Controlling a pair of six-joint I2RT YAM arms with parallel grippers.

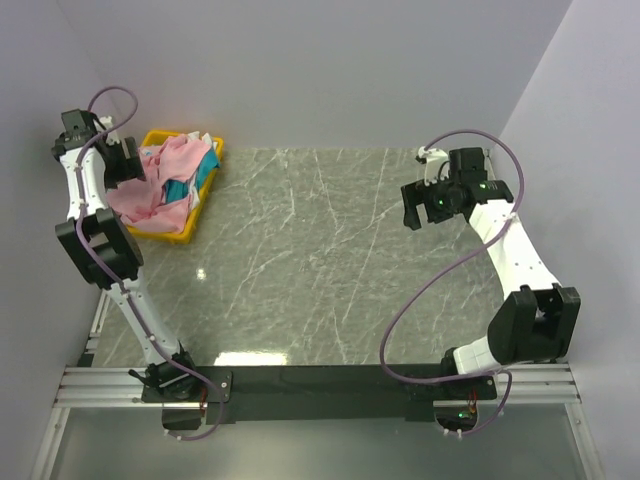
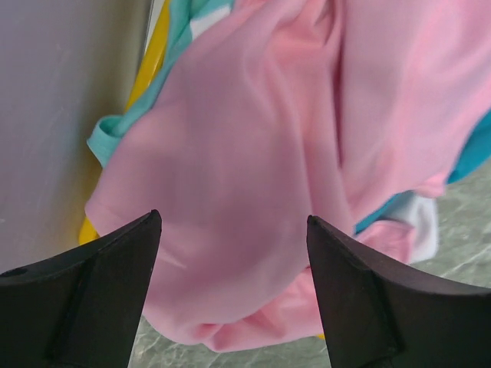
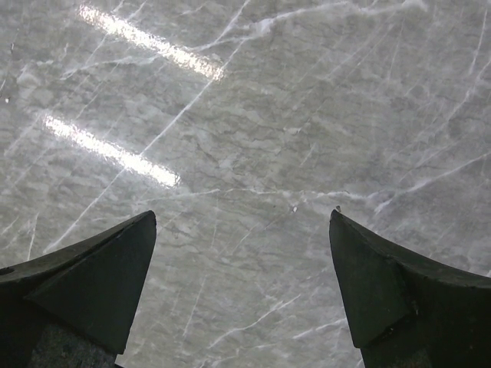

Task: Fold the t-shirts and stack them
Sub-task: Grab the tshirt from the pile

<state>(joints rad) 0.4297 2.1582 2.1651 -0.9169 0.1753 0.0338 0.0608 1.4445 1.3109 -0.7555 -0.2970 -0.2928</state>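
A heap of t-shirts fills the yellow bin [image 1: 161, 232] at the far left of the table. The light pink t-shirt [image 1: 172, 160] lies on top and spills over the rim, with a teal one [image 1: 203, 172] under it. In the left wrist view the pink t-shirt [image 2: 261, 153] fills the frame, with teal cloth [image 2: 107, 134] and a white bit [image 2: 423, 222] at its edges. My left gripper [image 2: 232, 222] hangs right over the pink cloth, jaws wide apart, the cloth bulging just beyond the tips. My right gripper [image 1: 420, 213] hovers open over bare table at the right.
The grey marble tabletop [image 1: 320, 260] spreads between the bin and the right arm; the right wrist view shows only that marble [image 3: 245, 115]. Pale walls close in at the left, back and right. The bin's yellow rim [image 2: 153, 54] stands next to the left wall.
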